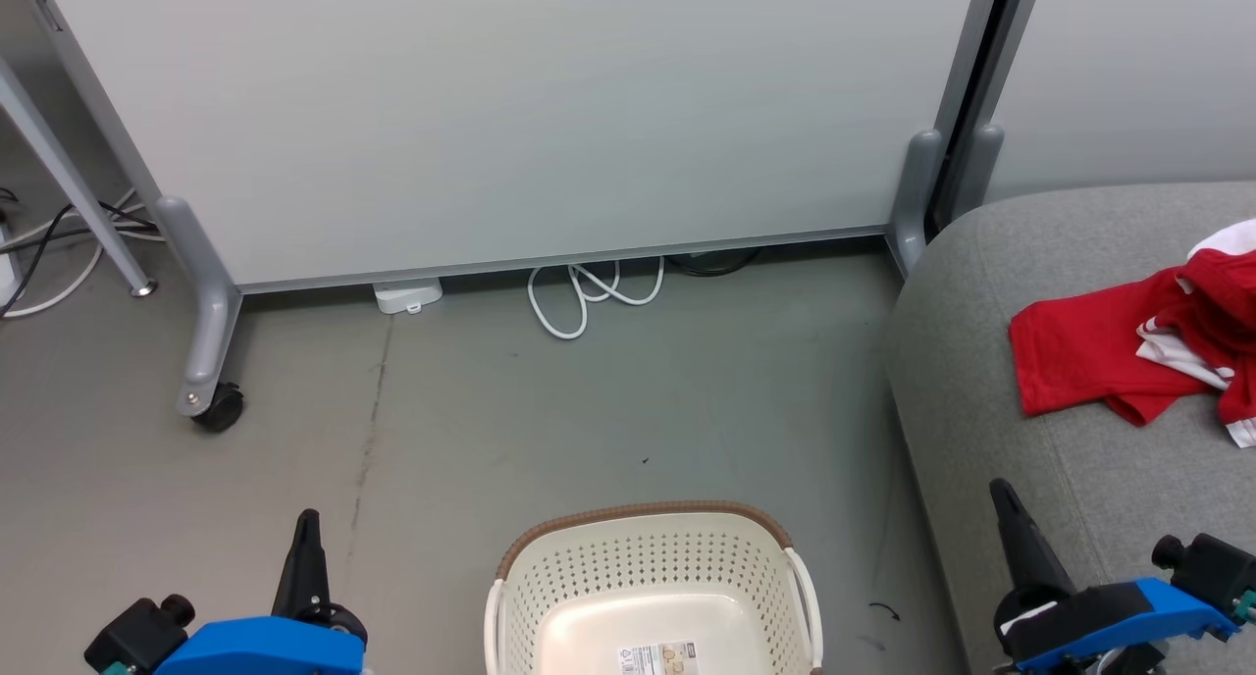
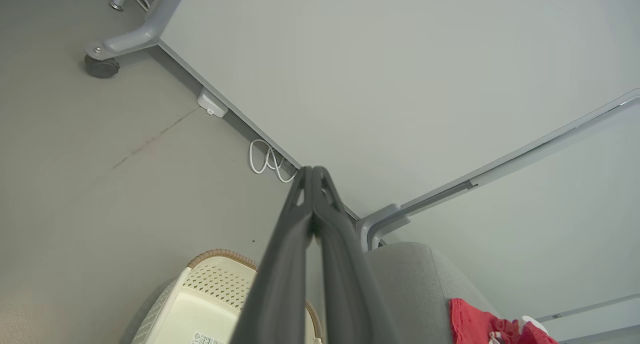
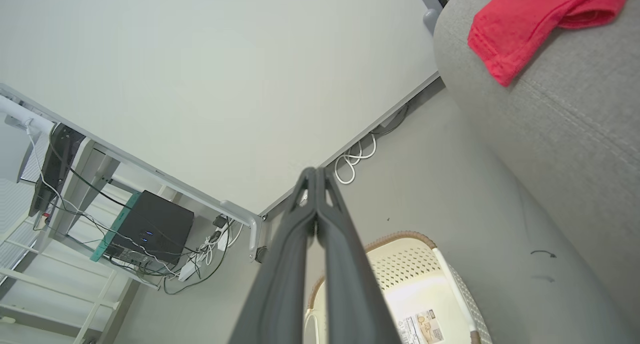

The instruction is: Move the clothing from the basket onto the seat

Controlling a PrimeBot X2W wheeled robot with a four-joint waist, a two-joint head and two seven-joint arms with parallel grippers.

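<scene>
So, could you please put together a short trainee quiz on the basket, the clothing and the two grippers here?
1. True or false: the red clothing lies on the grey seat.
2. What shows inside the basket? A) a red garment B) a paper label C) a white cable
3. Fill in: the left gripper and the right gripper are both ____ and hold nothing.
Key: 1 true; 2 B; 3 shut.

Head looks down; wrist views, seemingly tilted, share the basket [image 1: 648, 560].
</scene>
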